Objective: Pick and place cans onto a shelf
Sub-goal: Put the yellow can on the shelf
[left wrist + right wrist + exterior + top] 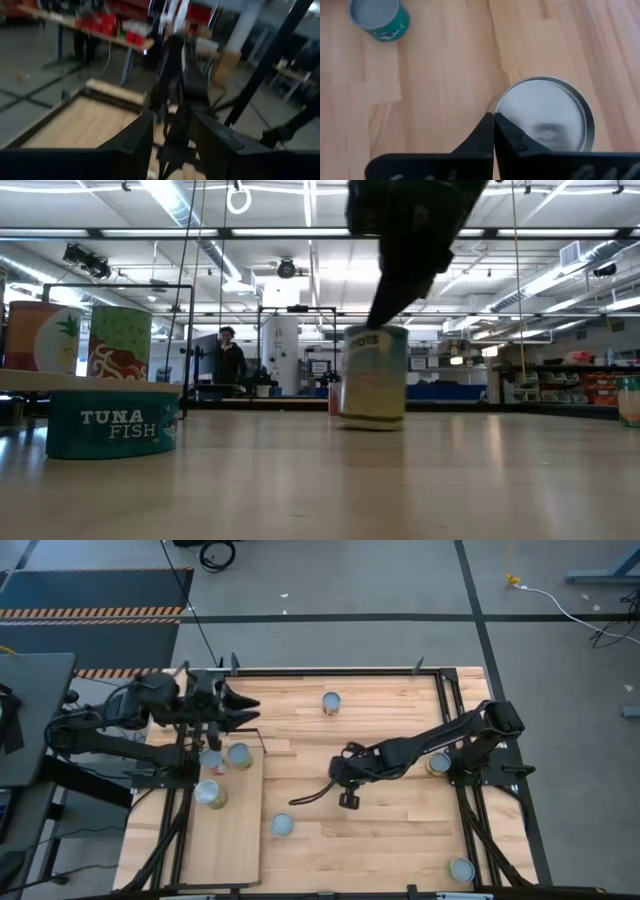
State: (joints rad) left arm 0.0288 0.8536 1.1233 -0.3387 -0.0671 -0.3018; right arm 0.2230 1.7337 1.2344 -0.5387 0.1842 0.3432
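Note:
Several small cans with silvery lids stand about the table. Three stand on the pale plywood shelf (232,845) at the left: two (239,754) (210,760) near its black wire frame and one in front of them. A teal tuna can (209,793) stands on the table beside the shelf. My right gripper (296,800) is shut and empty, hovering beside a pale-labelled can (282,825). In the right wrist view its fingertips (493,122) meet next to that can's lid (545,125). My left gripper (255,710) is open and empty, raised over the far left of the table.
Other cans stand at the far middle (331,702), by the right arm's base (437,764) and at the near right corner (461,869). A black frame (450,700) borders the table. A person (228,360) stands far off in the room.

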